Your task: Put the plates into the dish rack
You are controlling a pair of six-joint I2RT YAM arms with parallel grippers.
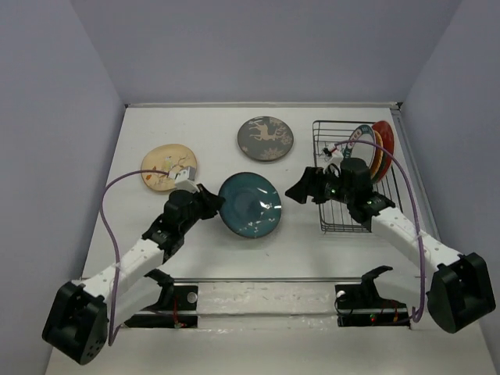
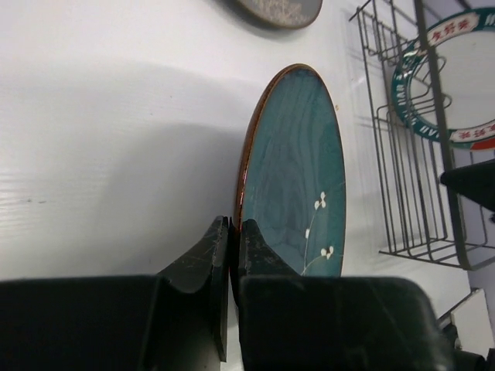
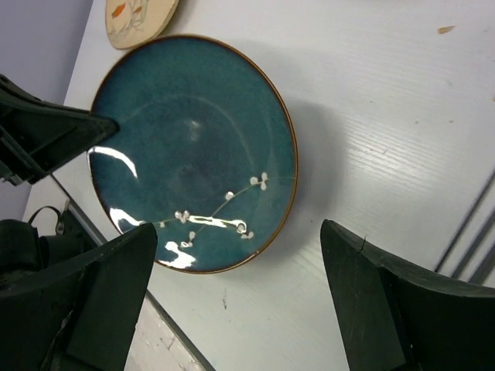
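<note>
The glossy teal-blue plate (image 1: pixel 250 205) is held up over mid-table. My left gripper (image 1: pixel 212 201) is shut on its left rim, and its fingers (image 2: pixel 251 239) pinch the brown edge of the plate (image 2: pixel 298 170). My right gripper (image 1: pixel 301 190) is open and empty just right of the plate. In the right wrist view the plate (image 3: pixel 193 151) lies ahead of the spread right gripper (image 3: pixel 240 230). The black wire dish rack (image 1: pixel 344 219) stands at the right. It holds the white teal-rimmed plate (image 1: pixel 358 137), the orange plate (image 1: pixel 377 152) and the red plate (image 1: pixel 385 137) upright at its far end.
The grey deer plate (image 1: pixel 266 138) lies flat at the back centre. The cream branch plate (image 1: pixel 168 167) lies flat at the back left. The rack's near slots (image 2: pixel 410 178) hold nothing. A metal rail (image 1: pixel 266 280) runs along the near edge between the arm bases.
</note>
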